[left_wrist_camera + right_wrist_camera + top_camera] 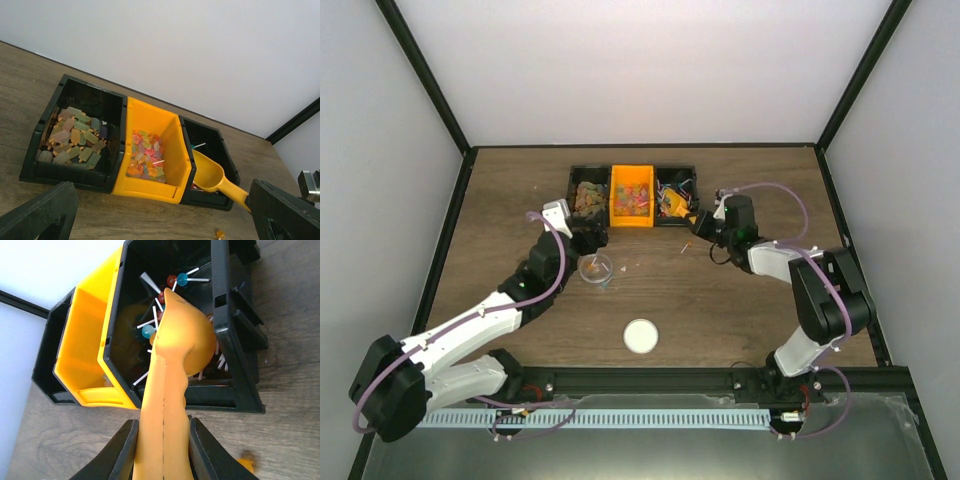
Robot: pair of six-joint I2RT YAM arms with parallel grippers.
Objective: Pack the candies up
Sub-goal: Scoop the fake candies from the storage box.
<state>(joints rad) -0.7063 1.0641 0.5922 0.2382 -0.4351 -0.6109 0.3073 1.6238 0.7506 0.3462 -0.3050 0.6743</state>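
Note:
Three bins stand in a row at the back. The left black bin holds brownish-green gummies. The yellow bin holds small multicoloured gummies. The right black bin holds red and blue candies on white sticks. My right gripper is shut on the handle of the orange scoop, whose bowl dips into the right black bin; the scoop also shows in the left wrist view. My left gripper is open and empty in front of the bins, its fingers wide apart.
A clear cup stands on the table just below my left gripper. A white round lid lies near the front middle. A stray orange candy lies on the wood in front of the right bin.

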